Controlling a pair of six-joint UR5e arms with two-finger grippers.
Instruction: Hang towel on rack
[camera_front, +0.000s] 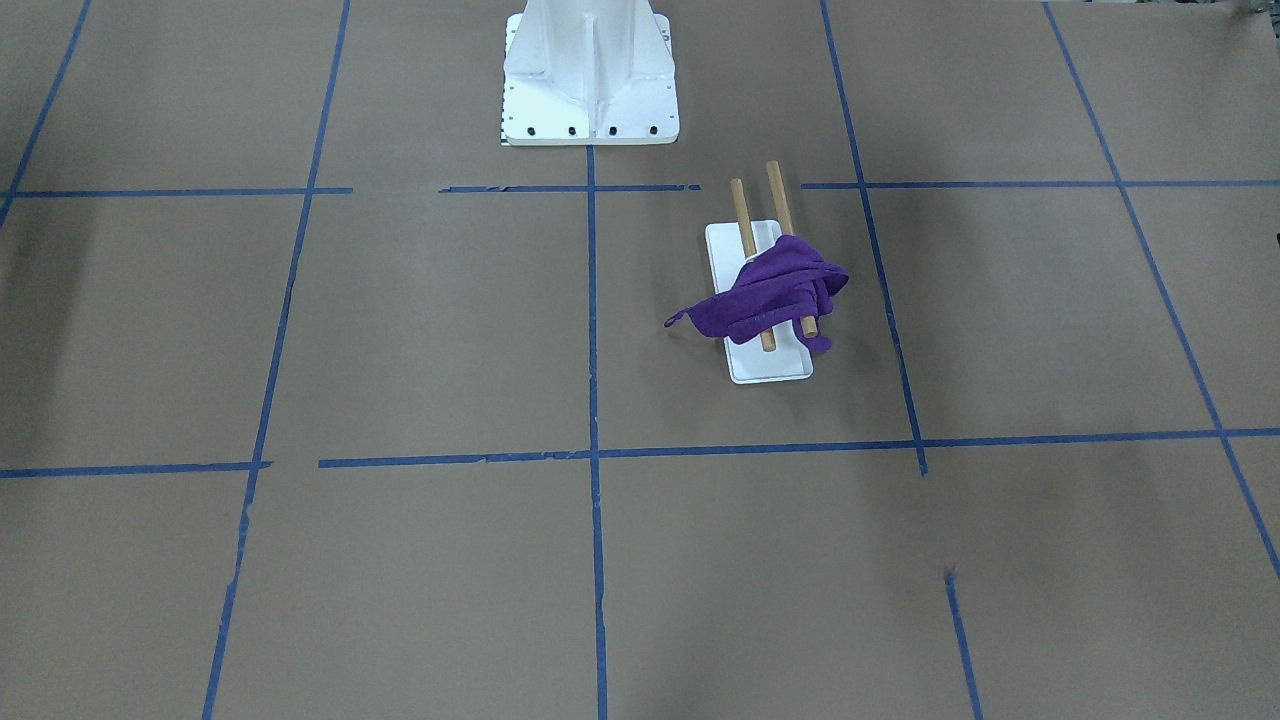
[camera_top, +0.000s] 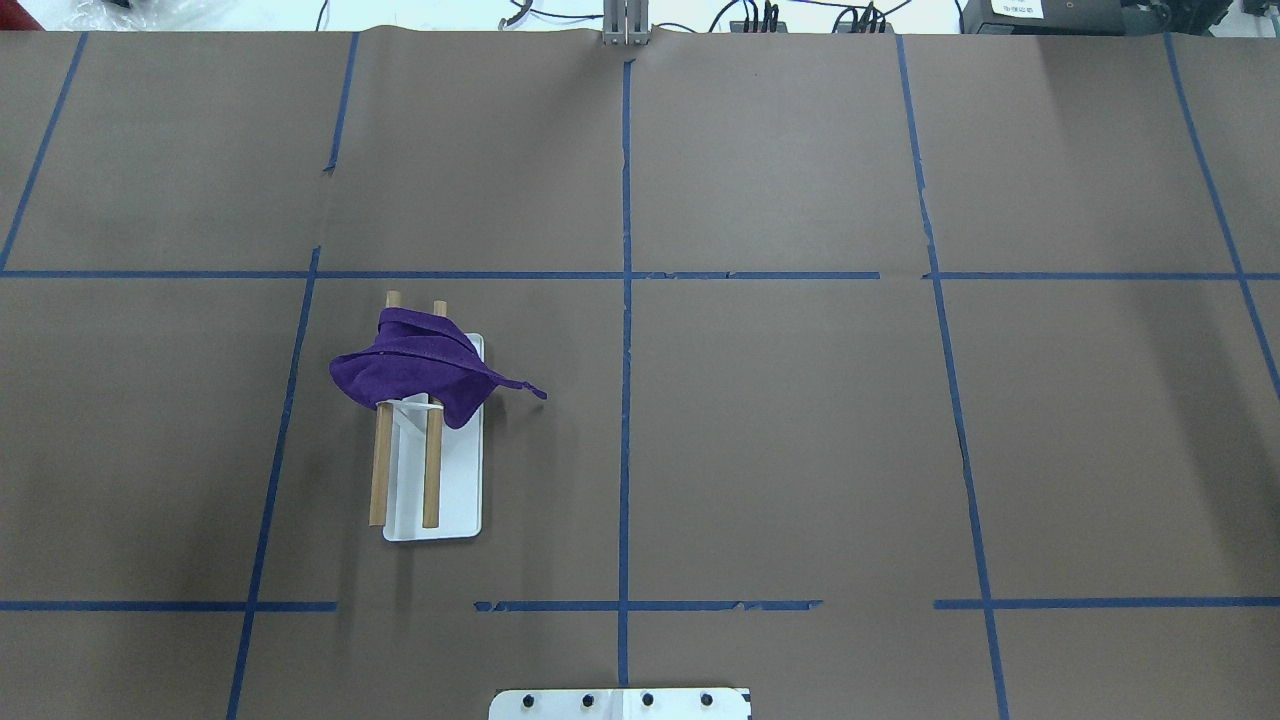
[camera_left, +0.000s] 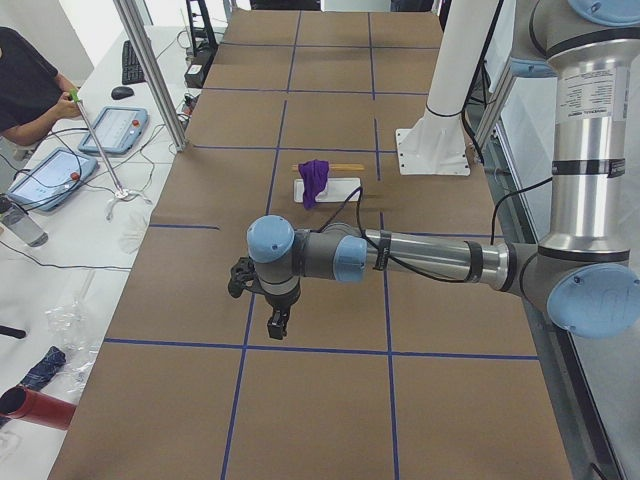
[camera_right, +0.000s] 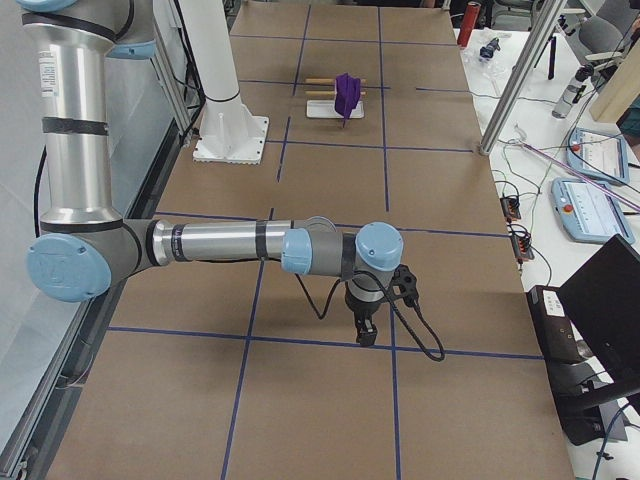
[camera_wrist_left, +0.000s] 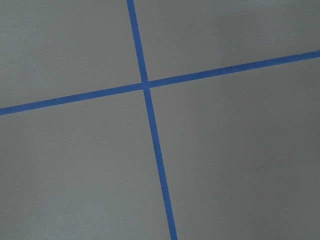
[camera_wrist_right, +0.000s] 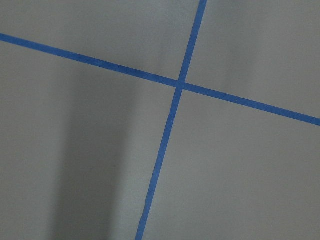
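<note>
The rack (camera_top: 455, 490) has a flat white base and two wooden dowels (camera_top: 381, 470). It stands left of the table's middle in the overhead view and also shows in the front view (camera_front: 770, 365). A purple towel (camera_top: 410, 365) lies bunched over both dowels at their far end, one corner trailing to the table; the front view shows it too (camera_front: 770, 295). My left gripper (camera_left: 277, 325) shows only in the left side view, far from the rack, and I cannot tell its state. My right gripper (camera_right: 365, 332) shows only in the right side view, also far off, state unclear.
The white bolted robot pedestal (camera_front: 590, 80) stands at the table's near edge (camera_top: 620, 703). Blue tape lines (camera_top: 625, 300) grid the brown table. An operator (camera_left: 25, 95) and tablets (camera_left: 112, 128) are on a side table. Both wrist views show only tape crossings.
</note>
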